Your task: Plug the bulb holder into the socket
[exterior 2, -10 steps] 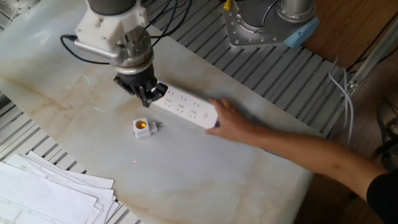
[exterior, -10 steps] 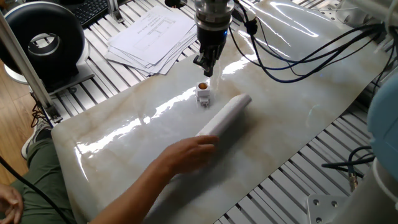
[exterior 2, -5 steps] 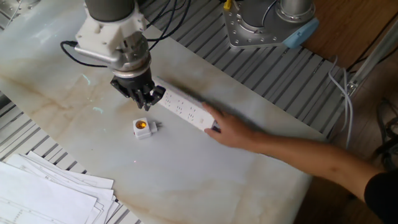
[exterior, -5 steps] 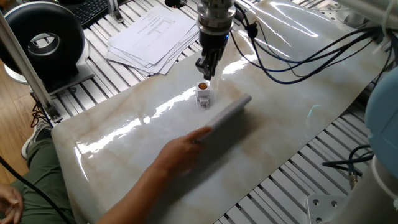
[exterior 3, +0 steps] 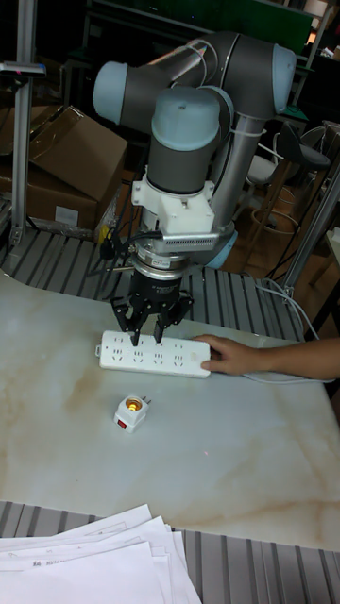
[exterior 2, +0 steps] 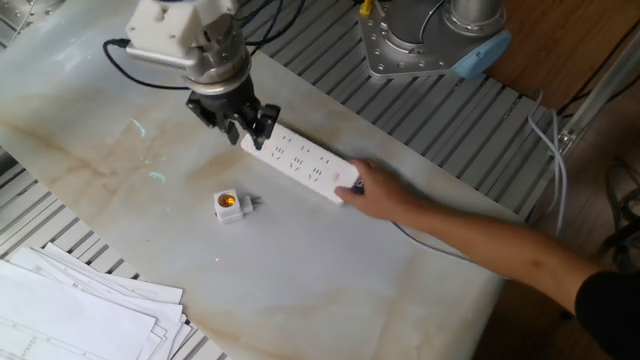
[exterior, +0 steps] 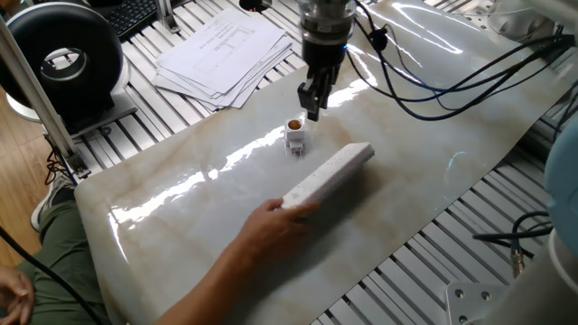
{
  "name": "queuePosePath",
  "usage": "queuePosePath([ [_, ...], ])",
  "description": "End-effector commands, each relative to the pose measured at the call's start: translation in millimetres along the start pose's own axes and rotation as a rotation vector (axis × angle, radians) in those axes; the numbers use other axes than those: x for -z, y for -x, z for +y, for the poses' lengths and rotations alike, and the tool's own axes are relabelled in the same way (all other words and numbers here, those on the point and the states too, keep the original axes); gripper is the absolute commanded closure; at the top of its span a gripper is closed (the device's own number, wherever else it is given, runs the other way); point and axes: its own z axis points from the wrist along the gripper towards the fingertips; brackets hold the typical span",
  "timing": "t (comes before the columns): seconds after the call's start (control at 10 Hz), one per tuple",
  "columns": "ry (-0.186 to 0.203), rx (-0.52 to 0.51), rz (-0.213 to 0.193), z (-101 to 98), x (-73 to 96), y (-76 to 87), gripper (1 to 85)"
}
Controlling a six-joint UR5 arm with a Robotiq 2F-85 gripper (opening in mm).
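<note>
Bench [exterior: 424, 190]: pale marbled top with tan veins, glossy, streaked with white glare from overhead light.
Frame: ribbed aluminium slats [exterior: 433, 262] showing all round the marbled sheet.
Papers [exterior: 221, 54]: a loose stack of printed sheets fanned out on the slats at one end.
Floor [exterior 2: 560, 50]: brown wood planks beyond the slats.
Boxes [exterior 3: 57, 170]: brown cardboard cartons stacked behind the bench.
Background: dim room, a green panel [exterior 3: 269, 21] high at the back.
</note>
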Motion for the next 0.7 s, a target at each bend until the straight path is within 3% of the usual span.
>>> queuePosePath([
  [0.0, -0.001, 0.019, -0.02, -0.2, 5.7, 0.1, 43.7],
  [0.3, -0.037, 0.042, -0.091, -15.8, -27.4, 44.2, 43.3],
  [0.6, -0.067, 0.046, -0.109, -21.4, -35.1, 59.7, 43.3],
])
